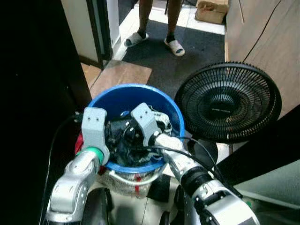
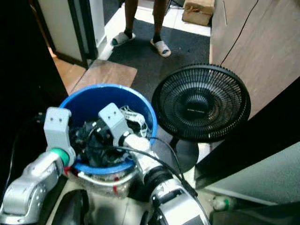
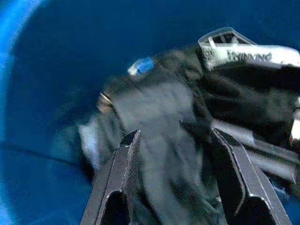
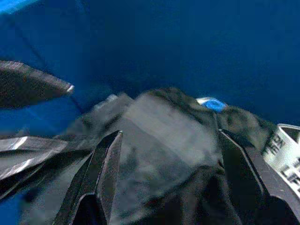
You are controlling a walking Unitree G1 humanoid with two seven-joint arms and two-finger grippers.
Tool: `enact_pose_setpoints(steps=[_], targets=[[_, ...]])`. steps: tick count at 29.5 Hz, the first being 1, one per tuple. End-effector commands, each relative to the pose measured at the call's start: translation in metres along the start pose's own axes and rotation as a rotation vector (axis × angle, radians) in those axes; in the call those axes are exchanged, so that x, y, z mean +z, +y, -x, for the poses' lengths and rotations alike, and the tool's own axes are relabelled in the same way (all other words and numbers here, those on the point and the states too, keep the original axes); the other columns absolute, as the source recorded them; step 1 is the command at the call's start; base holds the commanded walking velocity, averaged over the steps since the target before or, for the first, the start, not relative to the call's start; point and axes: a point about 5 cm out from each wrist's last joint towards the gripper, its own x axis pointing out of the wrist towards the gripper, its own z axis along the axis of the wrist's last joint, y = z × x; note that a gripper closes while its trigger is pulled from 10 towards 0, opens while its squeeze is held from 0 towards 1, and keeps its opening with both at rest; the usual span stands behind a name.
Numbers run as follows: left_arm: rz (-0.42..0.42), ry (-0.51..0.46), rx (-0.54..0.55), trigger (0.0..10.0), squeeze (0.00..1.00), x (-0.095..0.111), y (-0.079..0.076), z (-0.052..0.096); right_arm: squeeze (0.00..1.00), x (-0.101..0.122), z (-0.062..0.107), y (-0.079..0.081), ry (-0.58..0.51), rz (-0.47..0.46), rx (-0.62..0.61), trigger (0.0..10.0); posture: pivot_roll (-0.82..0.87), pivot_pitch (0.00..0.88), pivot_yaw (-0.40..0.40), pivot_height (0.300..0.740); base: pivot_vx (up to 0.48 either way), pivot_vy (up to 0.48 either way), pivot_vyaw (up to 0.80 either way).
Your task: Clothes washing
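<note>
Dark clothes (image 1: 123,140) heaped in blue bucket (image 1: 117,96), white printed waistband toward bucket's right wall. Left gripper (image 3: 171,154) inside near left rim, fingers spread wide, straddling dark fabric, nothing clamped. Right gripper (image 4: 171,159) near bucket centre, fingers likewise wide over same heap. Wrist views blurred; fabric contact probably light. Judgement: sink fingers deeper before closing, bunch thick fold, avoid bucket wall. Fan (image 1: 228,102) just beside bucket's right.
</note>
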Motion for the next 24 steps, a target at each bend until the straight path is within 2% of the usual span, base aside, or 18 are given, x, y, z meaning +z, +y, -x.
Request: enact_pose_setpoints(steps=[1,3,5,6,14,17,19,22,24], targets=[[0.006,0.168,-0.005,10.0,0.00,-0.035,0.001,0.003,0.00,-0.018,0.005,0.002,0.064,-0.024,0.008,10.0,0.18,0.250,-0.044,0.580,0.000,0.000,0.00],[0.011,0.256,-0.065,10.0,0.00,-0.054,-0.005,0.007,0.00,-0.019,0.008,-0.006,0.053,-0.059,-0.008,10.0,0.17,0.248,-0.039,0.580,0.000,0.000,0.00],[0.006,0.272,-0.090,10.0,0.00,-0.057,-0.007,0.008,0.00,-0.017,0.010,-0.009,0.028,-0.075,-0.011,10.0,0.17,0.248,-0.039,0.580,0.000,0.000,0.00],[-0.005,0.286,-0.132,10.0,0.00,-0.059,-0.010,0.010,0.00,-0.017,0.013,-0.016,0.009,-0.095,-0.015,10.0,0.17,0.240,-0.034,0.580,0.000,0.000,0.00],[-0.054,0.303,-0.186,10.0,0.00,-0.064,-0.015,0.014,0.00,-0.031,0.030,-0.026,0.017,-0.039,-0.032,10.0,0.16,0.227,-0.024,0.580,0.000,0.000,0.00],[-0.109,0.302,-0.219,10.0,0.00,-0.064,-0.020,0.014,0.00,-0.026,0.037,-0.034,-0.020,-0.021,-0.058,10.0,0.15,0.224,-0.020,0.580,0.000,0.000,0.00],[-0.109,0.302,-0.219,10.0,0.00,-0.064,-0.020,0.014,0.00,-0.026,0.037,-0.034,-0.020,-0.021,-0.058,10.0,0.15,0.224,-0.020,0.580,0.000,0.000,0.00],[-0.203,0.307,-0.246,10.0,0.00,-0.064,-0.023,0.013,0.00,-0.018,0.044,-0.038,-0.059,-0.019,-0.049,10.0,0.14,0.220,-0.014,0.580,0.000,0.000,0.00],[-0.203,0.307,-0.246,10.0,0.00,-0.064,-0.023,0.013,0.00,-0.018,0.044,-0.038,-0.059,-0.019,-0.049,10.0,0.14,0.220,-0.014,0.580,0.000,0.000,0.00]])
